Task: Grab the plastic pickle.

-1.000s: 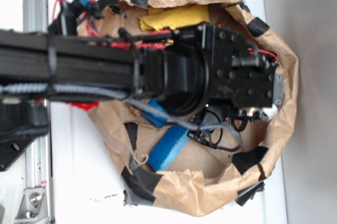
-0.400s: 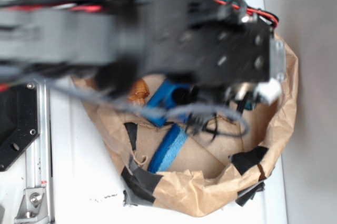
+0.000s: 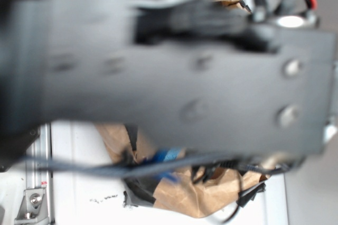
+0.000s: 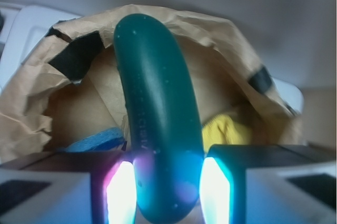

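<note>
Risen toward the exterior camera, the arm (image 3: 174, 72) now blocks most of the paper bag (image 4: 31, 103). Its gripper (image 4: 163, 187) clamps the plastic pickle (image 4: 158, 129) above a blue sponge (image 4: 97, 141) and yellow cloth (image 4: 224, 129). White tabletop (image 3: 79, 183) lies below.

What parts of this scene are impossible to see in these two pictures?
- Exterior view: the blurred black arm covers most of the paper bag; the bag's inside and the end effector are hidden.
- Exterior view: the plastic pickle is not visible at all.
- Wrist view: the pickle blocks the bag's middle; its lower end is just inside the frame edge.
- Wrist view: a blue item and a yellow item are only partly visible.
</note>
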You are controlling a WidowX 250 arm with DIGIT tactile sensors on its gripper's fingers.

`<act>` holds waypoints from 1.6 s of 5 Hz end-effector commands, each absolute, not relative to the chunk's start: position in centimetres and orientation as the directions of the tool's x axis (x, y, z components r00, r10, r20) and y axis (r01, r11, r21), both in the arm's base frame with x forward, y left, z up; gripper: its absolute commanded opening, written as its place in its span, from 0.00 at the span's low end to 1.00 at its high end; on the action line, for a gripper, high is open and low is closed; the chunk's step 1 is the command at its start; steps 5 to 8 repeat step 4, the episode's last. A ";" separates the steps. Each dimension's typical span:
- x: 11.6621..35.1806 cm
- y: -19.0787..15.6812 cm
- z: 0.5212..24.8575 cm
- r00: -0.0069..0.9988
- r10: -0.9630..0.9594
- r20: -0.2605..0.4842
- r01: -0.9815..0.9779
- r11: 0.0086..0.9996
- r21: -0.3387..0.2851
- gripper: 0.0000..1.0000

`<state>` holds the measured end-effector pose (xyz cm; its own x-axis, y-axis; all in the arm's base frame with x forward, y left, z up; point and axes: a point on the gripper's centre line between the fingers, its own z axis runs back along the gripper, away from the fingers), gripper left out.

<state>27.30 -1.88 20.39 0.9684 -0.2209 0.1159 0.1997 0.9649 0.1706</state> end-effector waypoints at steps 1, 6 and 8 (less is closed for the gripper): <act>26.8 -2.4 21.8 0.953 -0.144 0.267 0.093 0.976 0.197 0.00; 25.8 -0.6 18.7 0.977 -0.006 0.212 -0.036 0.980 0.193 0.00; 25.8 -0.6 18.7 0.977 -0.006 0.212 -0.036 0.980 0.193 0.00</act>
